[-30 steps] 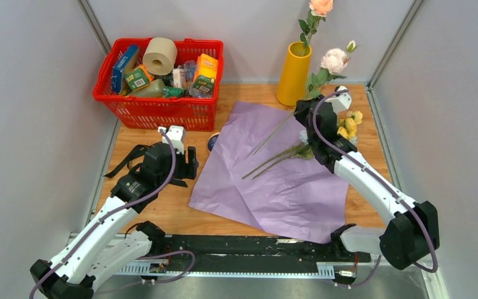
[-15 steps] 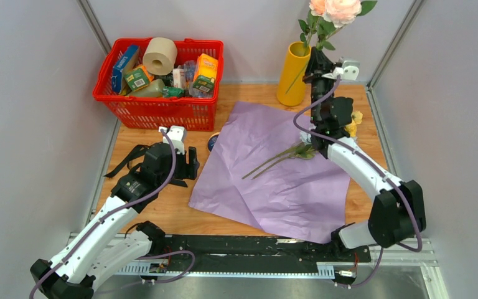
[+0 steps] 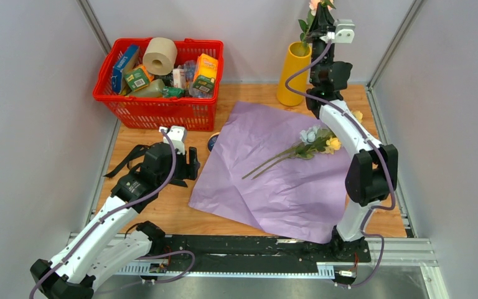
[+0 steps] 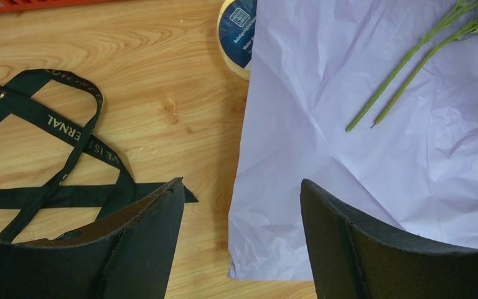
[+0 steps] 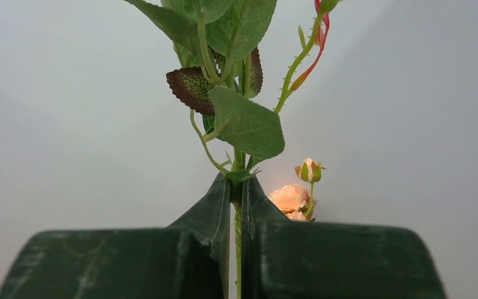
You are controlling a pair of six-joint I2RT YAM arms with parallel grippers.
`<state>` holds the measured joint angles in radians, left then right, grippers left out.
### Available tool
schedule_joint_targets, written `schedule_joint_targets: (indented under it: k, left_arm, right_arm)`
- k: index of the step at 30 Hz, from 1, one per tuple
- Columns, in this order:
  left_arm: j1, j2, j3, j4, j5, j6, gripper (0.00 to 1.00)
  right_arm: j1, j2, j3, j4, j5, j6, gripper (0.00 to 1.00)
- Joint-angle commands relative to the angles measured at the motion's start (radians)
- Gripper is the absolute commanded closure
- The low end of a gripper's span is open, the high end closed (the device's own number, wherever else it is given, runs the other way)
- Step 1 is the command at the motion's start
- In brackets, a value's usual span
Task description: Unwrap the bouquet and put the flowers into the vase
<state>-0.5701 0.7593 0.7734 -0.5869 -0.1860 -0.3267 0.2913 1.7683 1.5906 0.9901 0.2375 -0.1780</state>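
Right end effector [image 5: 237, 187] is clamped on a leafy flower stem [image 5: 246, 128] just above the vase [image 3: 294, 75]. Left end effector [image 4: 241, 193] hangs wide open beside the purple paper [image 4: 379, 162], where the other flowers [image 3: 316, 138] lie.

This looks like a robotics lab test cell. Plain grey panel walls [image 3: 37, 93] box in a small wooden table [image 3: 162, 215], and two robot arms, left [image 3: 99, 221] and right [image 3: 345, 128], are bolted to a metal rail [image 3: 255, 246] along its near edge, cables exposed. A red shopping basket [image 3: 155, 109] of mixed groceries and a yellow vase [image 3: 292, 78] share the table.
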Motion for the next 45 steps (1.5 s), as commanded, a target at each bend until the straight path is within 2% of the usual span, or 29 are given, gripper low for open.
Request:
schedule_joint_targets:
  k: [1,7,15,26,30,35,41,45]
  left_arm:
    - [-0.005,-0.006,0.033,0.021,-0.006,0.015,0.23]
    - [-0.005,-0.002,0.033,0.021,-0.004,0.015,0.23]
    - [-0.005,0.002,0.035,0.019,-0.007,0.017,0.23]
    - [-0.005,-0.012,0.035,0.018,0.003,0.017,0.23]
    - [-0.005,-0.02,0.037,0.018,0.0,0.014,0.23]
    - [-0.005,-0.025,0.037,0.018,-0.001,0.014,0.23]
    - [-0.005,-0.026,0.037,0.018,-0.003,0.014,0.23]
    - [-0.005,-0.026,0.037,0.018,-0.003,0.014,0.23]
  right_arm:
    - [-0.023,0.092,0.124,-0.005,-0.03,-0.018,1.0]
    - [-0.035,0.21,0.232,-0.082,-0.033,-0.021,1.0]
    - [-0.035,0.234,0.167,-0.2,0.043,0.046,0.99]
    - [-0.035,0.18,0.174,-0.542,0.138,0.153,0.77]
    - [-0.034,0.129,0.16,-0.652,0.112,0.199,0.57]
    - [-0.034,0.039,0.065,-0.722,0.077,0.273,0.42]
    - [-0.024,-0.076,0.002,-0.913,0.054,0.445,0.4]
    - [-0.023,-0.167,-0.053,-1.056,0.027,0.655,0.42]
